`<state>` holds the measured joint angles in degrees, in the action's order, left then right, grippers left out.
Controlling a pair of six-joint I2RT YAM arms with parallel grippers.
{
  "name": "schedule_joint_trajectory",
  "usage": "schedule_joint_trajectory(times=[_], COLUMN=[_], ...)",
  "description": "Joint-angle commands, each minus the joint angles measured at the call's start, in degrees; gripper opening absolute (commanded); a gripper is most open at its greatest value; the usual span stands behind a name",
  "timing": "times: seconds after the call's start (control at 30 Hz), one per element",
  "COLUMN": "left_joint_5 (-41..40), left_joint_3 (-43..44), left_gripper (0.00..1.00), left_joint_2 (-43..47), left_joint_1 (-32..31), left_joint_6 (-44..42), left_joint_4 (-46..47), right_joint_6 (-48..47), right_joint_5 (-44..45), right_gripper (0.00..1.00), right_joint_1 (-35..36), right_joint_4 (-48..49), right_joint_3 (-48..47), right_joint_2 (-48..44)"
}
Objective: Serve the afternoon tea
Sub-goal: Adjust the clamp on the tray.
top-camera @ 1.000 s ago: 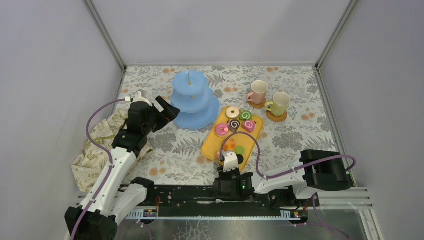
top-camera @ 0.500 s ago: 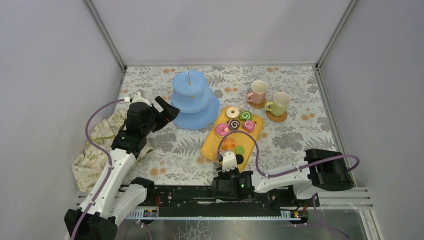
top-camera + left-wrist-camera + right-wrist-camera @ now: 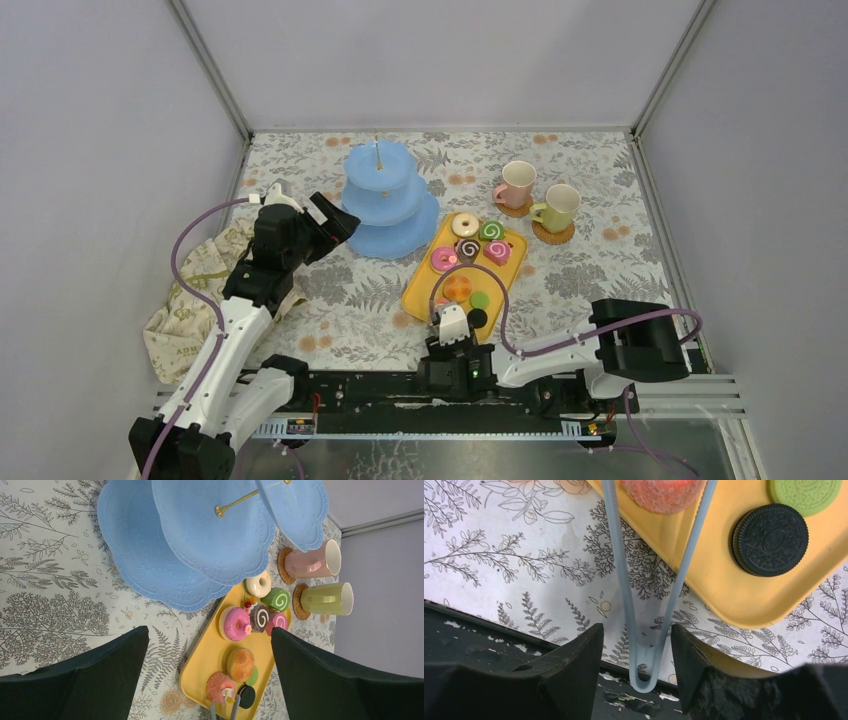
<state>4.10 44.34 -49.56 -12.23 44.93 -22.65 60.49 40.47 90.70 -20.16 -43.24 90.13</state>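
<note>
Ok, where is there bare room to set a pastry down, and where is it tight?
All three tiers of the stand are bare. Open table lies between the left gripper and the tray, and between the tray and the right wall, near of the mugs. Crowded: the tray's far end, five pastries packed together; tongs reach its near end.

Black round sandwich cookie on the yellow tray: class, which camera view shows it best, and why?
The right wrist view: the black round sandwich cookie is close up, unobstructed, its embossed pattern clear. The top external view shows the cookie only as a small dark dot; the left wrist view shows it tiny at the bottom edge.
</note>
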Motion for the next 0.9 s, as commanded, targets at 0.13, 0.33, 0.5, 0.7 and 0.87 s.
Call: schedule_joint_trajectory(times=[0.13, 0.33, 0.5, 0.7, 0.87], left_joint_5=[0.24, 0.36, 0.31, 0.32, 0.3], left_joint_3=[-0.24, -0.41, -0.83, -0.63, -0.5], left_gripper=[1.0, 1.0, 1.0, 1.0, 1.0], left_joint_2=[0.16, -0.31, -0.13, 0.42, 0.54], left_joint_1=[-0.08, -0.07, -0.09, -0.14, -0.08], left_joint_6=[0.06, 0.1, 0.16, 0.07, 0.16], left_joint_4=[3.66, 4.02, 4.29, 4.2, 4.2], right_joint_6=[5.12, 7.9, 7.46, 6.91, 4.86], right_joint_5=[1.99, 3.85, 2.88, 3.44, 2.68], right_gripper=[0.62, 0.51, 0.44, 0.37, 0.34], right_joint_1=[0.41, 0.45, 0.42, 0.76, 0.76], right_joint_4=[-3.45, -7.47, -6.56, -9.07, -11.17], right_joint_3=[-1.41, -1.5, -0.65, -1.44, -2.73], right_joint_2=[4.7, 3.5, 3.34, 1.58, -1.53])
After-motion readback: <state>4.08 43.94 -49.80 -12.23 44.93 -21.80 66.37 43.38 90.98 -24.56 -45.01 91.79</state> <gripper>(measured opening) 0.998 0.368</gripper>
